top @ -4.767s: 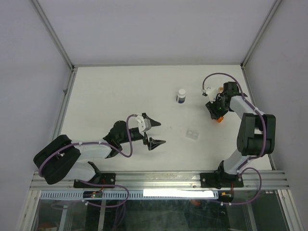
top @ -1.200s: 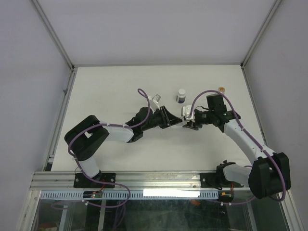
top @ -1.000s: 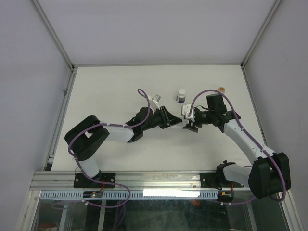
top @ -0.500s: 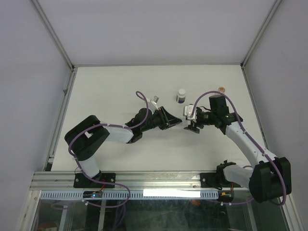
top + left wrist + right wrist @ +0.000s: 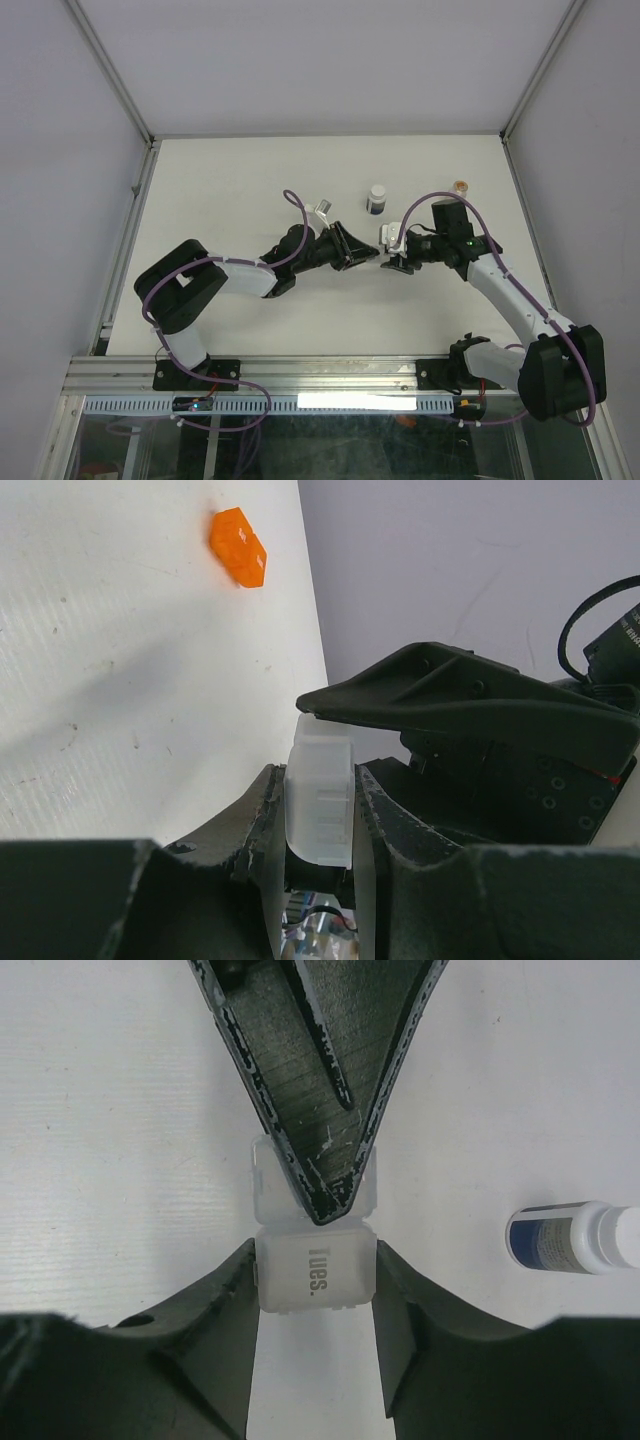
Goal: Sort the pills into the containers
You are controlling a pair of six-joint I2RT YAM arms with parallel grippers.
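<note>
The small translucent two-cell box (image 5: 382, 258) is held between both grippers over the middle of the table. My left gripper (image 5: 318, 780) is shut on one cell of the box (image 5: 320, 805). In the right wrist view the left fingers (image 5: 315, 1110) come down from the top onto the far cell. My right gripper (image 5: 315, 1260) is shut on the near cell, marked "Tues." (image 5: 315, 1278), with a finger pressed against each side. The tan-orange vial (image 5: 461, 186) stands alone at the back right and also shows as the vial (image 5: 238, 560). No pills show.
A white bottle with a dark blue label (image 5: 377, 199) stands just behind the grippers and shows as the bottle (image 5: 570, 1238). The metal frame rails (image 5: 135, 190) border the white table (image 5: 230, 180) on the left and right.
Within the last second my right jaws closed from wide onto the box's near cell. Earlier, both arms came to the middle, the box left the table, and the vial stayed at the back right.
</note>
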